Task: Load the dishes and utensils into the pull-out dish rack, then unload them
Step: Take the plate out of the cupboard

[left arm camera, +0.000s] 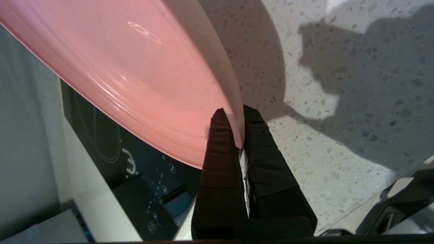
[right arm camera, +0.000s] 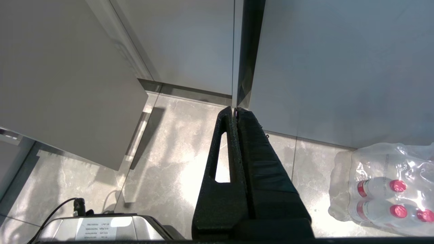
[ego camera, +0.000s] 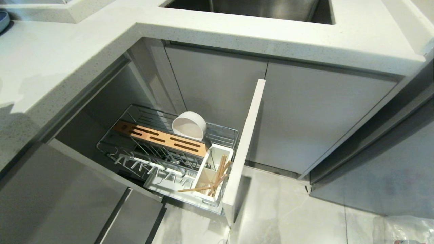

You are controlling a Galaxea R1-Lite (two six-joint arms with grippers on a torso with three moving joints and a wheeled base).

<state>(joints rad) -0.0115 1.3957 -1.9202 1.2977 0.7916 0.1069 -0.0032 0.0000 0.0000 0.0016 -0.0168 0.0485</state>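
counter (ego camera: 51, 67): pale speckled stone, above the pull-out dish rack (ego camera: 162, 149).
bowl (ego camera: 189, 126): tilted in rack, behind the bamboo strip (ego camera: 159, 138).
chopsticks (ego camera: 217, 178): in rack's white cup.
left gripper (left arm camera: 234, 130): clamped on pink dish rim (left arm camera: 135, 78), probably a plate.
right gripper (right arm camera: 235, 112): closed, empty, over grey floor (right arm camera: 169, 152).

The pull-out dish rack (ego camera: 162, 152) stands drawn out below the desk (ego camera: 67, 61), under the edge to the left of the sink (ego camera: 251, 8). In it the bowl (ego camera: 189, 126) leans on its side at the back, behind the slotted strip (ego camera: 159, 138), and the chopsticks (ego camera: 217, 176) stand in the utensil cup (ego camera: 213, 169) at the front corner beside the cabinet front (ego camera: 245, 145). The left pincer (left arm camera: 237, 130) holds a plate (left arm camera: 135, 74) by its rim above the desk, beside the cooktop (left arm camera: 135, 176).
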